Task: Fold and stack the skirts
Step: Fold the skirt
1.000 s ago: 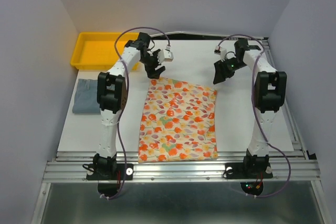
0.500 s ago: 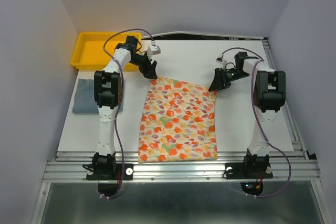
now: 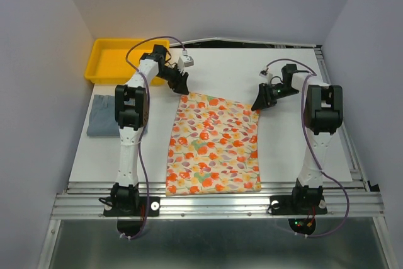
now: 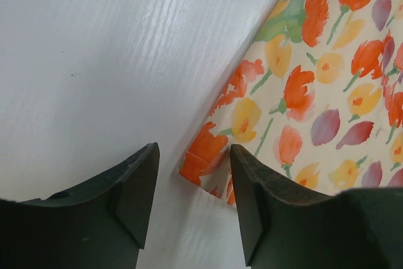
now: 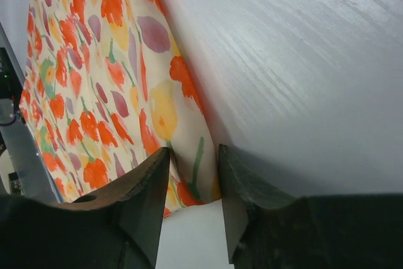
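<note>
The floral skirt (image 3: 214, 146) lies spread flat on the white tabletop (image 3: 277, 149), roughly midway between the two arms, its near hem close to the front edge and its far edge slanting down toward the right. The left gripper (image 3: 180, 86) is down at the skirt's far left corner. In the left wrist view its dark fingers (image 4: 135, 200) stand spread, with the orange-printed corner lying flat between them; bare tabletop shows between the corner and the left-hand finger, and nothing is pinched. The right gripper (image 3: 258, 103) is down at the far right corner. In the right wrist view its fingers (image 5: 242, 200) stand apart with a narrower gap, and the corner lies flat across that gap; the cloth is not bunched or lifted. The blue-grey skirt (image 3: 101, 114) lies folded at the left edge of the tabletop, well apart from the floral one and just in front of the yellow tray (image 3: 116, 61), which sits at the far left corner.
</note>
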